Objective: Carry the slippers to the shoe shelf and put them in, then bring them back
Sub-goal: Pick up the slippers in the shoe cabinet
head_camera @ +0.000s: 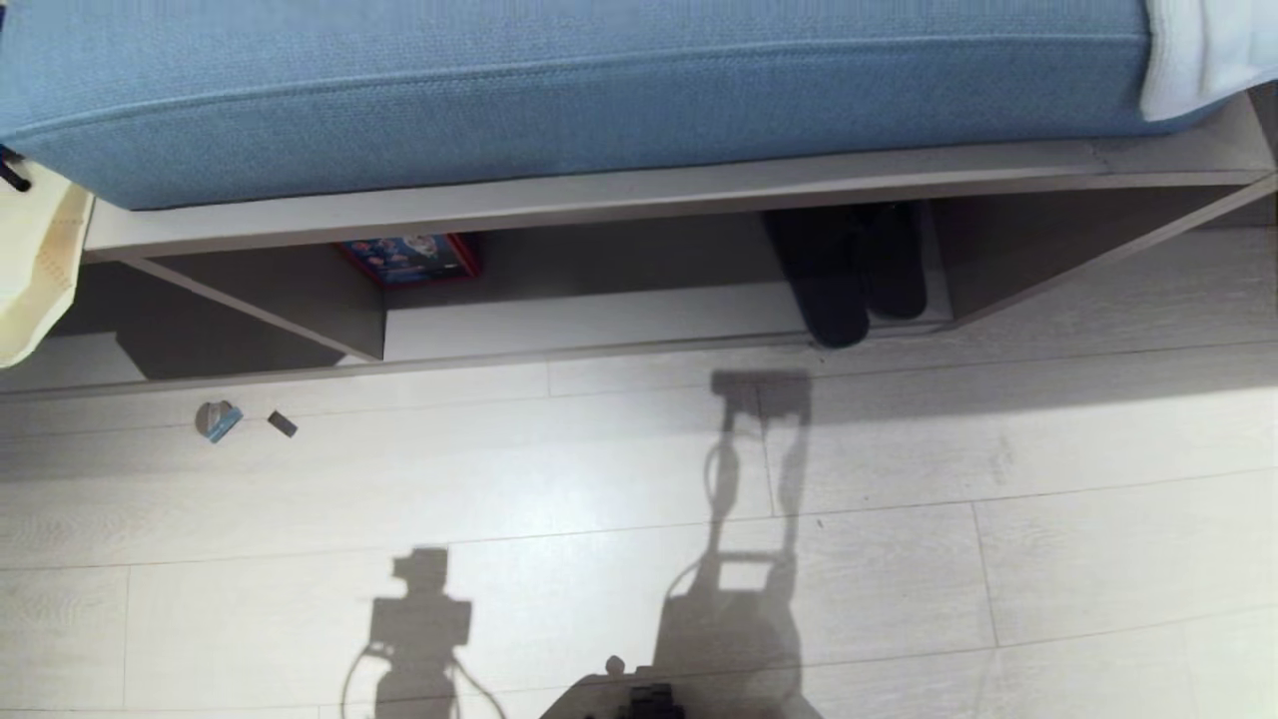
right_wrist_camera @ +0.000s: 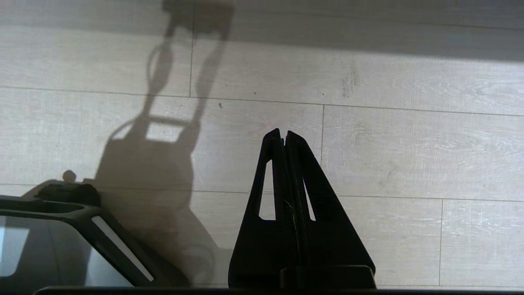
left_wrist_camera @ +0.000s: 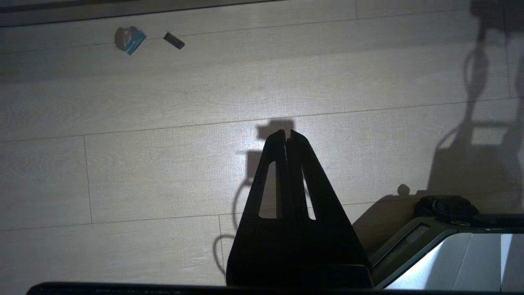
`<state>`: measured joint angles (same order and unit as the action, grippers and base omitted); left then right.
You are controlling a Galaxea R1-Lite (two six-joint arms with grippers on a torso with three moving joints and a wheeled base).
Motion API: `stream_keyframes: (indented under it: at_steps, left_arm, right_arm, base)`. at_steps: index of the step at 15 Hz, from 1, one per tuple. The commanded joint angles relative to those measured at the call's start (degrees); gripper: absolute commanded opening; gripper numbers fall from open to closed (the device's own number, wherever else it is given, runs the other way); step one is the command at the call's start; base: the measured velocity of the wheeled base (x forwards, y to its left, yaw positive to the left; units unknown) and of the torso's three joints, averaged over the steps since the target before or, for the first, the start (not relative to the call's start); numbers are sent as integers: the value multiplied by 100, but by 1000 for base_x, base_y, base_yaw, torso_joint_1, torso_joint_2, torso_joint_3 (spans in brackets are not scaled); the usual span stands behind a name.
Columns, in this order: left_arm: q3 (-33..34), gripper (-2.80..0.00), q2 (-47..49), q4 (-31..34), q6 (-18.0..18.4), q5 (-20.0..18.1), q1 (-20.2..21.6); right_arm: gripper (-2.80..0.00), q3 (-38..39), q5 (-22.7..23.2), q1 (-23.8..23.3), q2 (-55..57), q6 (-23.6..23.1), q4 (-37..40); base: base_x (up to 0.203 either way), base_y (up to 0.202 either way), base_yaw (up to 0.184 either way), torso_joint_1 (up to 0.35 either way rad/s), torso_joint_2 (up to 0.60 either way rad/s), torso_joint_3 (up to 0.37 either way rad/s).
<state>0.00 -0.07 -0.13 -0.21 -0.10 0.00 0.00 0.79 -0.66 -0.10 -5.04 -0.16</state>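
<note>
The slippers (head_camera: 849, 275) lie side by side inside the shoe shelf (head_camera: 649, 320), at its right end close to the right side wall, with their near ends reaching the front lip of the cubby floor and one of them poking slightly over it. They are dark against the pale taupe board and partly shadowed by the top panel. Deeper in the same cubby, toward its left end, a red-edged box with a blue printed face (head_camera: 411, 258) leans against the back. Above the cubby the blue seat cushion (head_camera: 559, 90) covers the surface, with a white cloth (head_camera: 1203, 55) at its right end and a cream bag (head_camera: 35, 270) hanging at the left. On the pale plank floor (head_camera: 1098, 559) before the shelf lie a small grey and blue scrap (head_camera: 218, 420) and a small dark piece (head_camera: 283, 424) just beside it. The left end effector (left_wrist_camera: 286, 133) hangs over bare floor with its fingers pressed together, holding nothing; the right end effector (right_wrist_camera: 283, 133) does likewise over the floor, tips together and empty. Shadows of the robot fall across the planks.
</note>
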Motion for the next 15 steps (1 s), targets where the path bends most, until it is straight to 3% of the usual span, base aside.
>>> stream_keyframes:
  at_steps: [1, 15]
  left_arm:
    - [0, -280, 7, -4, -6, 1, 0]
    - [0, -280, 7, -4, -6, 1, 0]
  right_arm:
    - [-280, 0, 0, 2, 19, -10, -7]
    - [-280, 0, 0, 3, 19, 12, -2]
  base:
    - [0, 0, 0, 2, -2, 203]
    - [0, 0, 0, 2, 3, 200]
